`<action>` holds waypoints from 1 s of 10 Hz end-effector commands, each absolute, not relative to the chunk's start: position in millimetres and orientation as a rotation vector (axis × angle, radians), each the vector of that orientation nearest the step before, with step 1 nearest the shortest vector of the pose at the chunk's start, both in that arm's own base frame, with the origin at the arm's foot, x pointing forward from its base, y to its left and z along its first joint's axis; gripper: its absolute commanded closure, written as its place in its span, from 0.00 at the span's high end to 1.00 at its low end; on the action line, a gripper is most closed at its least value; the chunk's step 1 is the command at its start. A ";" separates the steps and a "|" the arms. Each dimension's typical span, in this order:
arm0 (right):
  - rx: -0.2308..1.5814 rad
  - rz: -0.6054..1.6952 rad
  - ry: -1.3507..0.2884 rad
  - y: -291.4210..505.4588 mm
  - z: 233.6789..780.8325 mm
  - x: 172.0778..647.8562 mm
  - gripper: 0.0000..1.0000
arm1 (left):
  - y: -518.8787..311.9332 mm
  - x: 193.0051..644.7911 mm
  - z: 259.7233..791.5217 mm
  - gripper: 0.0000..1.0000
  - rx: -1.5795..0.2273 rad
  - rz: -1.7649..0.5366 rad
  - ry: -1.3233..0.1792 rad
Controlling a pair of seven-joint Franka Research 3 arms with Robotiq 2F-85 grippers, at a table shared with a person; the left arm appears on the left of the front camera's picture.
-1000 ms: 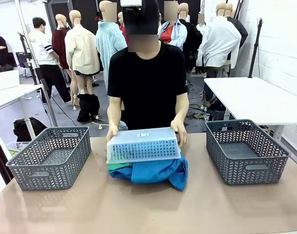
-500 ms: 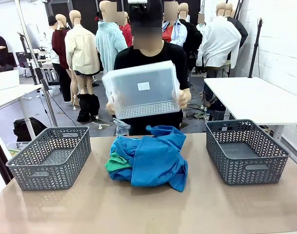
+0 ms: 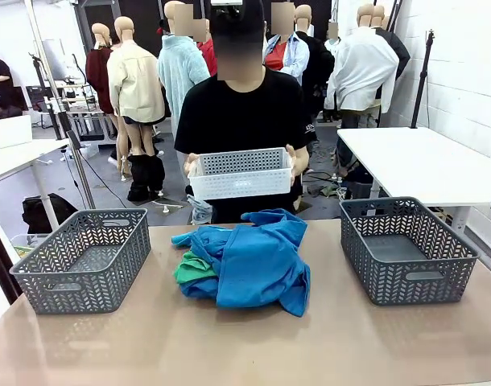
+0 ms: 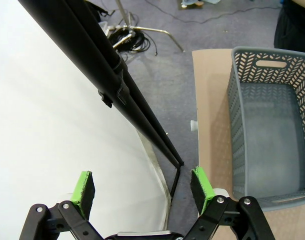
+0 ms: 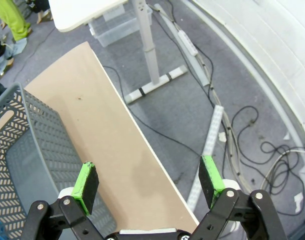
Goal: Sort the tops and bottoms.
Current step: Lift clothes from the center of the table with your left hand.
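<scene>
Left claw hangs with its green pads wide apart and nothing between them, pointing down at the floor just off the tabletop's left end, where a black stand pole slants across a white panel. The left grey basket stands on that end of the tabletop and has nothing in it. The right claw is likewise spread and holds nothing. It points down over the tabletop's right edge, one finger above the brown surface and the other above the floor with its cables. The right grey basket stands on that end of the tabletop, just inside the edge. In the middle of the tabletop, between the two grey baskets and apart from both, the clothes lie in one crumpled heap. The tops make up most of it, blue cloth bundled so that the two cannot be cleanly told apart, and the bottoms show as a green fold poking out at the heap's left side, under the blue. Beyond the tabletop's far edge stands a person, elbows bent. One hand and the other hand grip the short ends of a white basket, held upright and level above the heap, clear of the tabletop.
</scene>
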State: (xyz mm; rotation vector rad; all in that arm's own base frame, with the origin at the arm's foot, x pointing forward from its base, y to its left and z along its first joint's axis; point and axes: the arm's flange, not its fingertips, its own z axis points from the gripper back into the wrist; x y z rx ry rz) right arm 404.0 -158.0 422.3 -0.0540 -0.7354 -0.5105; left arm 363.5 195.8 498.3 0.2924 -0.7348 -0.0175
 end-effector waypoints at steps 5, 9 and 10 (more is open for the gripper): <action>-0.061 -0.508 -0.734 -157.6 424.3 402.8 1.00 | 196.5 363.0 498.6 1.00 0.296 -0.012 -0.733; -0.061 -0.508 -0.734 -157.6 424.3 402.8 1.00 | 196.5 363.0 498.6 1.00 0.296 -0.012 -0.733; -0.061 -0.508 -0.734 -157.6 424.3 402.8 1.00 | 196.5 363.0 498.6 1.00 0.296 -0.012 -0.733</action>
